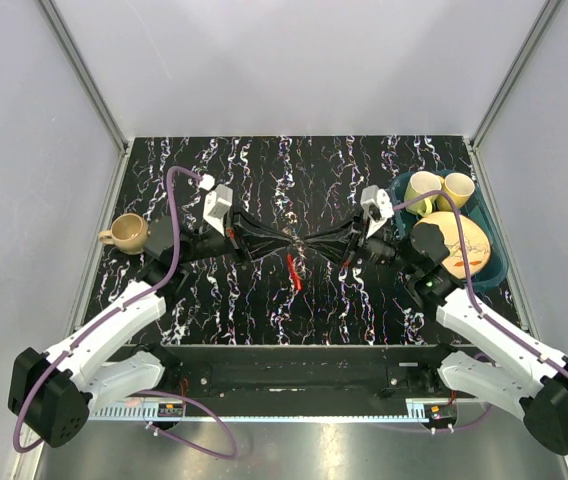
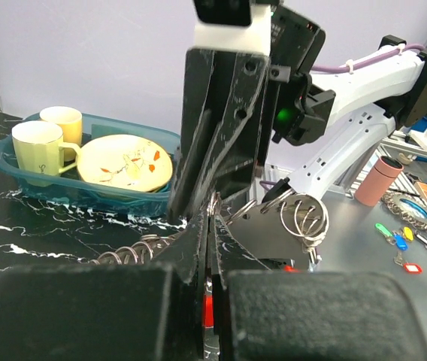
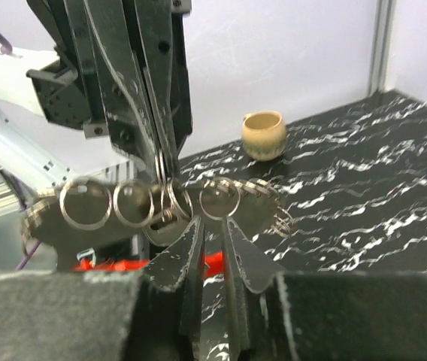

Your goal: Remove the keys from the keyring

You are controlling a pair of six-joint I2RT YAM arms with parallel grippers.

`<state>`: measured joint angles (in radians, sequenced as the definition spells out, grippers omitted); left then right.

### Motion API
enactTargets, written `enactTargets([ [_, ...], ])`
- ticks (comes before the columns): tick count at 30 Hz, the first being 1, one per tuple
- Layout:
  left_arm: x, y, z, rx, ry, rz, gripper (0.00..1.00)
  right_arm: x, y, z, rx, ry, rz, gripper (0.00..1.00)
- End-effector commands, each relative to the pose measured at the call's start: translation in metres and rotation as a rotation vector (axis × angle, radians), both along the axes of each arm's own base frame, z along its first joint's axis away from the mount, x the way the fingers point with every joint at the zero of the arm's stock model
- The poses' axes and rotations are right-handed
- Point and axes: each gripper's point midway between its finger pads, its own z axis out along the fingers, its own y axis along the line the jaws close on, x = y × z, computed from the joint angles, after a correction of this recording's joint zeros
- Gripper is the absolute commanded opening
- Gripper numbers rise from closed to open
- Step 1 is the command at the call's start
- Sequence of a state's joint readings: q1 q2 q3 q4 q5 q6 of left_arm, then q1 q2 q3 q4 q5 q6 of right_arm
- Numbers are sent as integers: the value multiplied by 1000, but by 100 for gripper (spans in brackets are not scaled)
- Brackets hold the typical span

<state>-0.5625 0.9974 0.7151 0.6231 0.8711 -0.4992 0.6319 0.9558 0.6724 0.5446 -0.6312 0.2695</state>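
Top external view: two grippers joined mid-table.
Left gripper [image 1: 286,243] pinched shut on keyring [image 3: 170,201], right gripper [image 1: 314,243] slightly open at keys [image 3: 161,229]; bunch held above table [image 1: 264,180], red tag [image 1: 294,272] dangling beneath.

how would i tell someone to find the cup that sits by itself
Look at the black marbled table and follow it to the left edge, opposite the blue bin of dishes. A squat tan cup stands alone there; the yellow mugs are taller and inside the bin.
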Motion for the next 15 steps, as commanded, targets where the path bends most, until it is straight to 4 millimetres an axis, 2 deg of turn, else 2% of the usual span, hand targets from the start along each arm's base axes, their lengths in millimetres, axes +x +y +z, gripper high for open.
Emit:
enactTargets([
  [1,2,5,25,-82,-92,43,0,-11,2,-1,10,27,58,20],
  [3,4,5,24,-88,-86,50,0,-6,-1,-6,-20,33,16,20],
  [5,6,3,22,-87,-77,45,0,-4,-7,2,-30,-13,-27,21],
  [6,5,3,21,-85,-77,40,0,1,-11,0,-44,-5,-65,22],
  [10,4,3,21,-92,-81,32,0,-1,-23,17,-22,-65,-126,23],
  [15,2,2,20,-89,-78,16,0,-7,-27,38,24,-116,-124,22],
])
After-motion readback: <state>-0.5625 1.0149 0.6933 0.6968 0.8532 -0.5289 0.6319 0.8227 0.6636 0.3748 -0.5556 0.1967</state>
